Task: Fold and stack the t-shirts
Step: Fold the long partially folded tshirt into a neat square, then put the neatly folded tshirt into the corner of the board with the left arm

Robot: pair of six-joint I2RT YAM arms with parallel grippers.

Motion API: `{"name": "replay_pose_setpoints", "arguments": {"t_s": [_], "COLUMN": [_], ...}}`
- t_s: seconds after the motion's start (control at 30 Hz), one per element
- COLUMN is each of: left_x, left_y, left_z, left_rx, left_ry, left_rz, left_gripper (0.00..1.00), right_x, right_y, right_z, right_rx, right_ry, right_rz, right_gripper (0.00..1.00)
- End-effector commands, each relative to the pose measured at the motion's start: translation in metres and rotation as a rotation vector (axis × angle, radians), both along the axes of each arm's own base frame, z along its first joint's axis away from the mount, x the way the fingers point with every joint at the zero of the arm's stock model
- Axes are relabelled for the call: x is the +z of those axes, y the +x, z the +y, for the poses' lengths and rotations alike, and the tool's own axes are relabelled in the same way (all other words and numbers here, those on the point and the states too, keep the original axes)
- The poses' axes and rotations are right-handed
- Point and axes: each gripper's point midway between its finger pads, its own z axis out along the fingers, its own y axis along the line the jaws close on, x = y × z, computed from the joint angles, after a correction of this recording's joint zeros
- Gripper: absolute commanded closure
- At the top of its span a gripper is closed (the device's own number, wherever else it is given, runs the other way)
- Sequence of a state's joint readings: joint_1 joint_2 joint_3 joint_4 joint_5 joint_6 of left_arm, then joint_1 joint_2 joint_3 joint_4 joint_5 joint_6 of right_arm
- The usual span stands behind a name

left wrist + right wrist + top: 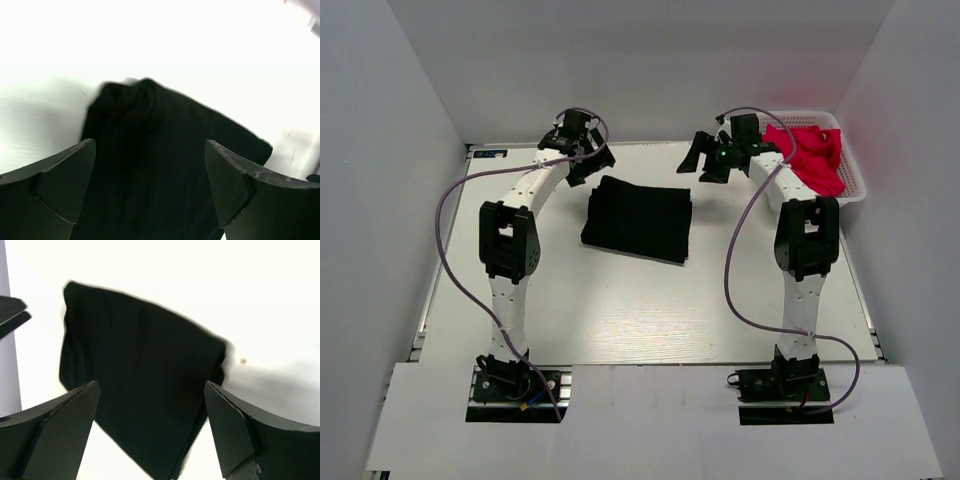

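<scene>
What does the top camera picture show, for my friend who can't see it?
A folded black t-shirt lies in the middle of a white table. Two robot arms reach along either side of it, with the left gripper and right gripper open and empty near its far edge. A white basket at the far right holds crumpled red cloth.

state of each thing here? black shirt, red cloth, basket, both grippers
black shirt: folded into a rectangle, flat on the table, not held
red cloth: crumpled, unfolded, in the basket
basket: upright at the far right corner, holding the red cloth
left gripper: open, empty, above the shirt's far left corner
right gripper: open, empty, off the shirt's far right corner
</scene>
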State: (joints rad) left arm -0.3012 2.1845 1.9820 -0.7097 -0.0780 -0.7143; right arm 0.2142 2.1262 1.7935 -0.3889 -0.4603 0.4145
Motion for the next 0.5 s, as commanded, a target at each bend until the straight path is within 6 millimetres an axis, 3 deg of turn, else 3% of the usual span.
{"name": "replay_pose_setpoints", "arguments": {"t_s": [0.0,0.07,0.1,0.13,0.17,0.23,0.3,0.33,0.4,0.43,0.47], "left_x": [0.055,0.064,0.067,0.070,0.055,0.061,0.040,0.034,0.028,0.015,0.010], "left_y": [0.014,0.012,0.008,0.006,-0.003,-0.014,-0.033,-0.040,-0.047,-0.050,-0.052], "left_z": [0.022,0.020,0.013,0.003,0.001,-0.025,-0.043,-0.052,-0.065,-0.072,-0.078], "left_rx": [0.022,-0.017,-0.065,-0.103,-0.134,-0.240,-0.348,-0.377,-0.425,-0.447,-0.463], "left_ry": [0.011,0.008,-0.014,-0.028,-0.029,-0.077,-0.160,-0.179,-0.215,-0.228,-0.265], "left_rz": [-0.098,-0.132,-0.142,-0.163,-0.133,-0.174,-0.130,-0.138,-0.151,-0.152,-0.134], "left_gripper": [0.00,0.00,0.00,0.00,0.00,0.00,0.00,0.00,0.00,0.00,0.00], "right_x": [0.050,0.061,0.061,0.067,0.061,0.044,0.048,0.035,0.028,0.009,0.009], "right_y": [0.011,0.008,-0.013,-0.016,-0.032,-0.058,-0.069,-0.085,-0.093,-0.103,-0.099], "right_z": [-0.004,-0.002,-0.004,0.000,-0.002,0.002,0.010,0.015,0.024,0.030,0.032], "right_rx": [0.020,0.020,0.011,0.014,0.015,0.032,0.066,0.089,0.119,0.139,0.141], "right_ry": [-0.013,0.001,0.013,0.035,0.038,0.046,0.072,0.076,0.084,0.078,0.082], "right_rz": [-0.097,-0.142,-0.135,-0.166,-0.149,-0.108,-0.123,-0.090,-0.091,-0.051,-0.080], "right_gripper": [0.09,0.09,0.09,0.09,0.09,0.09,0.09,0.09,0.09,0.09,0.09]}}
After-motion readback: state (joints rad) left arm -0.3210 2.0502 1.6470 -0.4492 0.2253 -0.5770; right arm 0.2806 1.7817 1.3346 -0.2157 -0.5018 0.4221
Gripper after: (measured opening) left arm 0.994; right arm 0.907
